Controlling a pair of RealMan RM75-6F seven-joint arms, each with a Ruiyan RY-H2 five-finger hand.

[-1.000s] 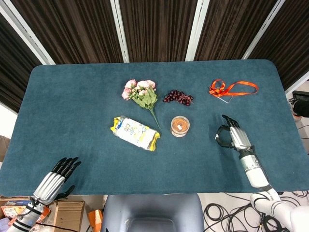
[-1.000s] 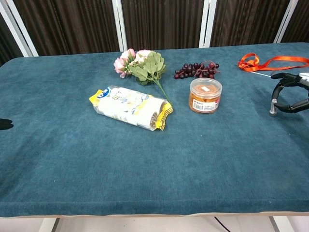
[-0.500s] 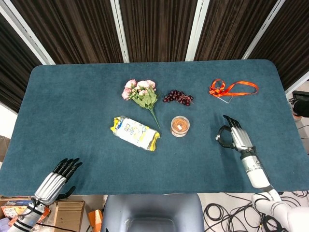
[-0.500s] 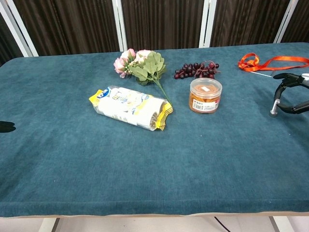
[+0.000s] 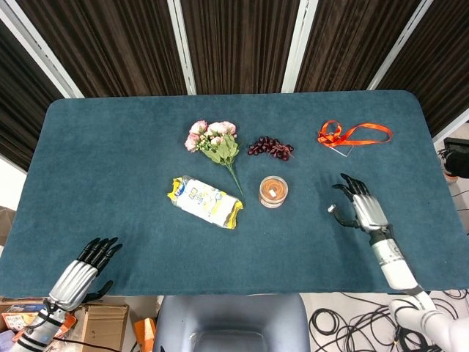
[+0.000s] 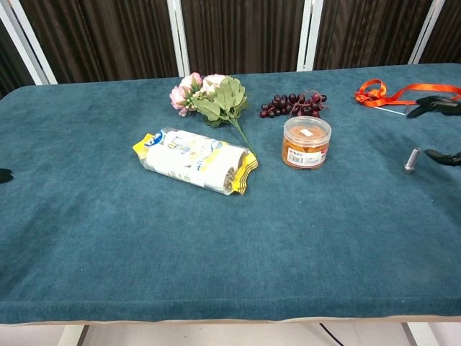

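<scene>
The right hand (image 5: 359,207) hovers over the right side of the bench (image 5: 110,161), fingers spread and released, nothing in them; in the chest view only its fingertips (image 6: 436,105) poke in at the right edge. The nearest thing is a small silver metal cylinder right by the thumb tip; next come the orange ribbon (image 5: 352,135), lying farther back near the far right corner, and the small jar (image 5: 272,191) to the hand's left, both apart from the hand. The left hand (image 5: 80,273) hangs off the near left edge, fingers extended, holding nothing, well apart from everything. In the middle lie the yellow snack packet (image 5: 205,202), the pink flowers (image 5: 214,141) with their stem running toward the jar, and the dark grapes (image 5: 270,147) just behind it. If the ribbon is the aim, I judge a low, flat approach from the near side works best, pinching at the knotted loops rather than the loose tail, because thin ribbon on cloth slips under fingertips. If it is the jar, come in level from the right, clear of the stem.
</scene>
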